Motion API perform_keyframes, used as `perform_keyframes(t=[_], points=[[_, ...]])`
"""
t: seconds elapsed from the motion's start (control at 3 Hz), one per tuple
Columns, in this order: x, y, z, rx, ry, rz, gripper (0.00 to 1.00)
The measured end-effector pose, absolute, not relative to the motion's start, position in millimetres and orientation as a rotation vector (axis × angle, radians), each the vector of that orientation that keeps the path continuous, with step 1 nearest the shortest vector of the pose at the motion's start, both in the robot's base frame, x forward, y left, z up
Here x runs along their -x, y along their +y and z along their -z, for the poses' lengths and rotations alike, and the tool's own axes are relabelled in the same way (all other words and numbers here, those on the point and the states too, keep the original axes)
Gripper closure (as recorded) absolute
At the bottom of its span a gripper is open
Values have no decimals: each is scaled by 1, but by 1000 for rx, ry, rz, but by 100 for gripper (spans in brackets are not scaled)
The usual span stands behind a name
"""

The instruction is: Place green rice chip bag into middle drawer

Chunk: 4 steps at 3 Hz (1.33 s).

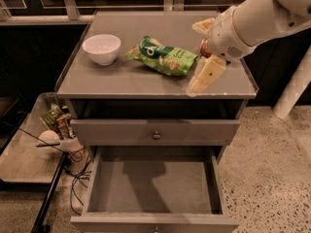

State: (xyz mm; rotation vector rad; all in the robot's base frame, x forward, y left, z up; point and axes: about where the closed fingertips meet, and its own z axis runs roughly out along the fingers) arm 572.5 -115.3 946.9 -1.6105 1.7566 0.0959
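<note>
With the claw (200,56) spread wide and empty over the right side of the bench (97,76), I'd ease it toward nine o'clock onto the green rice chip bag (163,56) lying mid-bench, pinch across its crinkly middle, then carry it toward six o'clock into the open middle drawer (155,191).

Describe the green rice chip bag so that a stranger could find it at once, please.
On top of the grey cabinet, the green rice chip bag lies near the middle, between the white bowl on its left and the gripper over the right side. It alone is crinkly and bright green, with a dark-green round logo.
</note>
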Motion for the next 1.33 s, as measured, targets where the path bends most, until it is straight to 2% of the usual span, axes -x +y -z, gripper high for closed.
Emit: perform_keyframes(t=[0.67,1.33], points=[[-629,-69,-941,1608,1599,-83,0],[-688,-54,-909,1575,1687,-129,0]])
